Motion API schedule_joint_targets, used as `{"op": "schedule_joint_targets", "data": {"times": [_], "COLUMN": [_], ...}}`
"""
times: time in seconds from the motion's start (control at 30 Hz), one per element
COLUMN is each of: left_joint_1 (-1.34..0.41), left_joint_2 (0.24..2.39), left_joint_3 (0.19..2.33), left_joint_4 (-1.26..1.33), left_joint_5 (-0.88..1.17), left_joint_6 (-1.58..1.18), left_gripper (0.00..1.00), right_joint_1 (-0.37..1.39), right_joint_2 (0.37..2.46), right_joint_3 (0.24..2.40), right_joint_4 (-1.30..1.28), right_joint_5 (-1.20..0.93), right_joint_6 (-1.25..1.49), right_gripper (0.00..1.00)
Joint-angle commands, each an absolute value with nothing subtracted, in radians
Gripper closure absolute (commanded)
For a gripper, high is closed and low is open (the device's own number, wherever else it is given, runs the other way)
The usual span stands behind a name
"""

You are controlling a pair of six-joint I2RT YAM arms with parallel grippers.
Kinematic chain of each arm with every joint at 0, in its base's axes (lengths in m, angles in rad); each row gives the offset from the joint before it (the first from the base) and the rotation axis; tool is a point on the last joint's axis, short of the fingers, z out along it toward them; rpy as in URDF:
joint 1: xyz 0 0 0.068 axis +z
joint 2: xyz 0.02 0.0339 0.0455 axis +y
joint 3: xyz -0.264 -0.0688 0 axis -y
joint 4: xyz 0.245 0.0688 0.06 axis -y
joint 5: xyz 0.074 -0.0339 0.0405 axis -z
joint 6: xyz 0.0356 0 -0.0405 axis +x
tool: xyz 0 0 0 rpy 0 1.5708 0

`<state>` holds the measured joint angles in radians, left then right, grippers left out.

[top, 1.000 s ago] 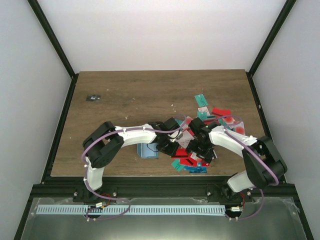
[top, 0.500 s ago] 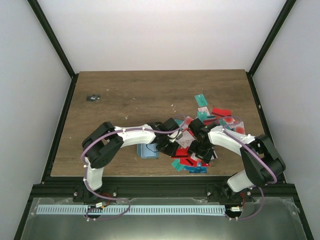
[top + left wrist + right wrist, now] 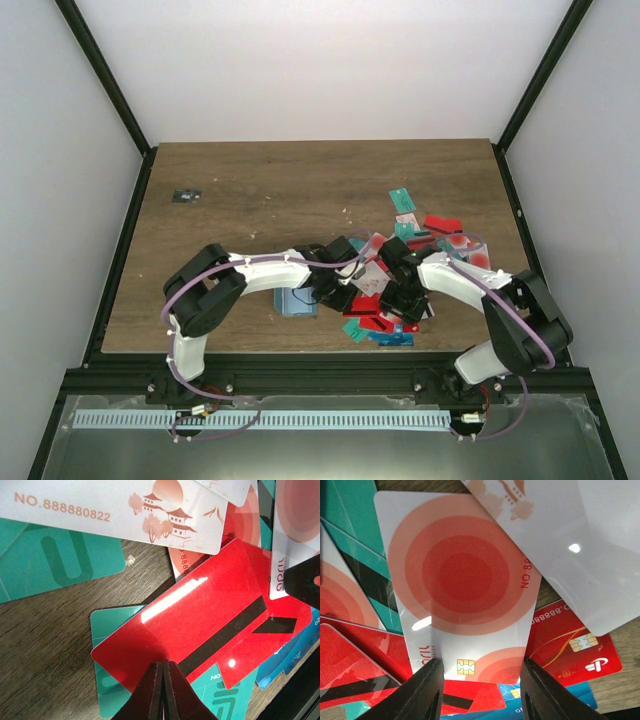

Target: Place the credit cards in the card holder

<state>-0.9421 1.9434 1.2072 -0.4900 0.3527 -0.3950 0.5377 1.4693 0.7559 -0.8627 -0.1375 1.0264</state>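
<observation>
Far left on the bench [image 3: 280, 190] a small dark object [image 3: 186, 195] lies by itself. Near the front edge, the teal-blue card holder [image 3: 296, 302] lies flat, partly under the left arm and just left of the heap of credit cards [image 3: 440, 235]. The left fingers [image 3: 163, 682] are pressed together, tips at the edge of a red card with a black stripe [image 3: 200, 625], which overlaps a teal card [image 3: 112, 622]. The right fingers [image 3: 426, 695] stand apart, one on each side of a white card with red circles [image 3: 465, 580], right at its edges; whether they pinch it I cannot tell.
</observation>
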Motion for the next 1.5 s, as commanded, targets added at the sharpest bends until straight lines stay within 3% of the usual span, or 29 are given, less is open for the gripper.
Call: {"op": "schedule_joint_targets", "data": {"times": [0.0,0.37,0.7,0.9,1.1,1.47], "left_joint_1": [-0.945,-0.948,-0.951,-0.934,-0.915,-0.979], "left_joint_2": [1.949,1.905,1.869,1.997,2.107,2.071], "left_joint_3": [1.169,1.18,1.316,1.429,1.478,1.318], "left_joint_4": [-0.519,-0.513,-0.592,-0.647,-0.656,-0.546], "left_joint_5": [0.349,0.367,0.329,0.276,0.303,0.426], "left_joint_6": [-0.386,-0.409,-0.388,-0.312,-0.264,-0.314], "left_gripper": [0.96,0.96,0.95,0.88,0.72,0.68], "right_joint_1": [0.534,0.612,0.641,0.641,0.642,0.641], "right_joint_2": [1.453,1.323,1.126,1.018,0.952,0.873], "right_joint_3": [0.722,0.557,0.554,0.481,0.424,0.327], "right_joint_4": [-0.837,-0.879,-0.969,-0.925,-0.855,-0.69], "right_joint_5": [-0.15,-0.319,-0.347,-0.337,-0.37,-0.431], "right_joint_6": [1.007,0.904,0.948,1.023,1.077,1.117], "right_gripper": [0.57,0.57,0.46,0.33,0.25,0.2]}}
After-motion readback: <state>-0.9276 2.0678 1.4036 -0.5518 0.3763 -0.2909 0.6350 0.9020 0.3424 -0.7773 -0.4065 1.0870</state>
